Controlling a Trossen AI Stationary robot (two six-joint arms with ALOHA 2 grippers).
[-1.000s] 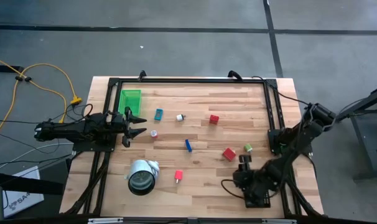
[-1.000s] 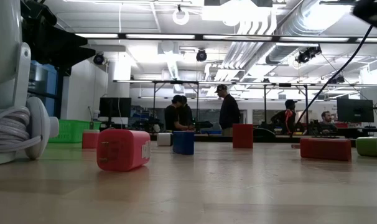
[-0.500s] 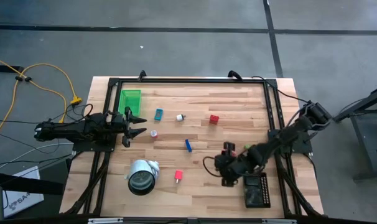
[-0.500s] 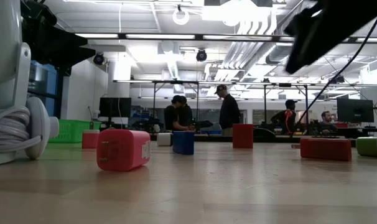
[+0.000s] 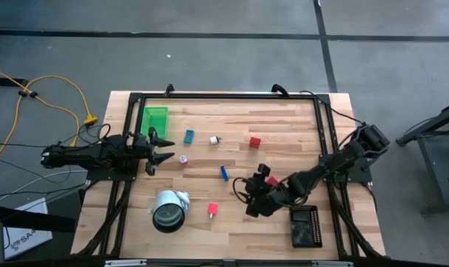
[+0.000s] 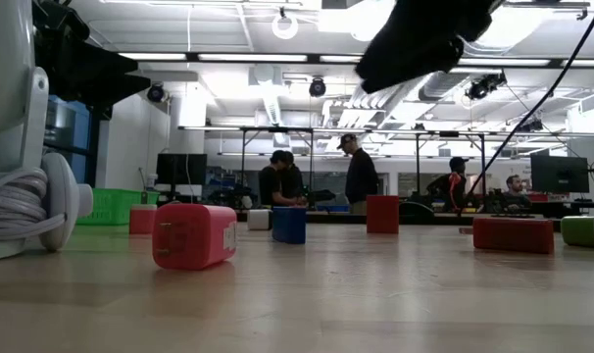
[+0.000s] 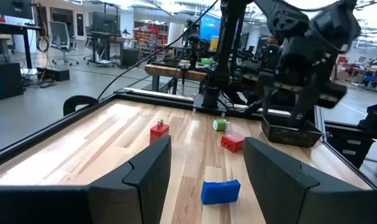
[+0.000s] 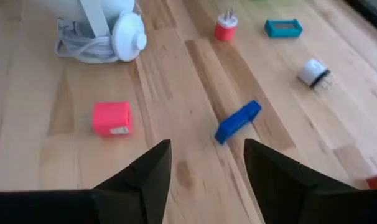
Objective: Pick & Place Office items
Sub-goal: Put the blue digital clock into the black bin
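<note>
Looking at containers first: green tray (image 5: 155, 118) at far left corner of table (image 5: 284, 119), we see nothing in it. Black tray (image 5: 306, 227) at near right, contents hard to make out. Right gripper (image 5: 254, 194) hangs above table middle, jaws apart, nothing between them, partly covering red block (image 5: 272, 180). Left gripper (image 5: 162, 148) waits at left edge, jaws apart, empty. Blue bit (image 5: 224, 173), pink block (image 5: 212, 210), teal bit (image 5: 189, 136), white bit (image 5: 214, 139), red cube (image 5: 255, 142) loose on wood. Big roll (image 5: 169, 209) cut off in low view.
</note>
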